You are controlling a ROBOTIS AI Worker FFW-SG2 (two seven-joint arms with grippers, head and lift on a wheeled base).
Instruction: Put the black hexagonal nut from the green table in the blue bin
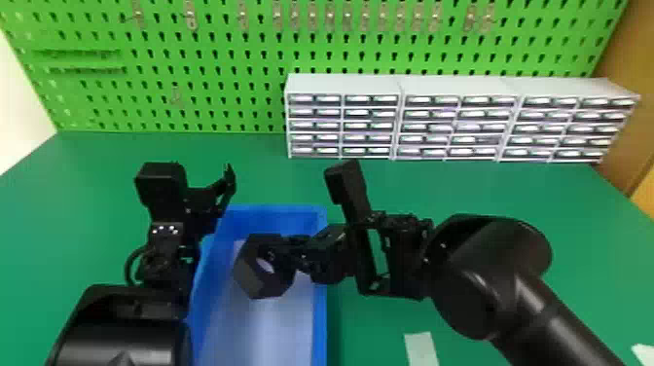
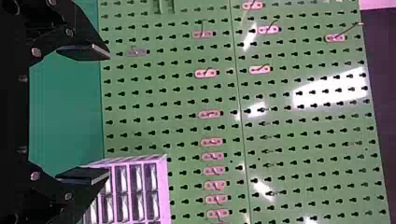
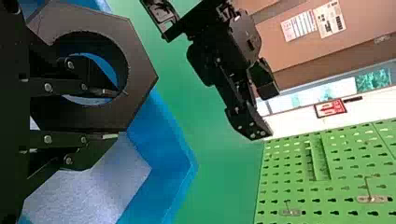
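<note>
green table, pegboard behind it — white drawers

"What sort of place is this, a kitchen?"
"No, a workshop, or a workbench in a lab; I can't tell which. In the head view, a green pegboard stands at twelve o'clock, metal hooks on it from eleven round to one."
"And at two o'clock?"
"Small-parts drawer cabinets, side by side on a green table."
"At seven?"
"An open blue bin, on that same table."
</note>
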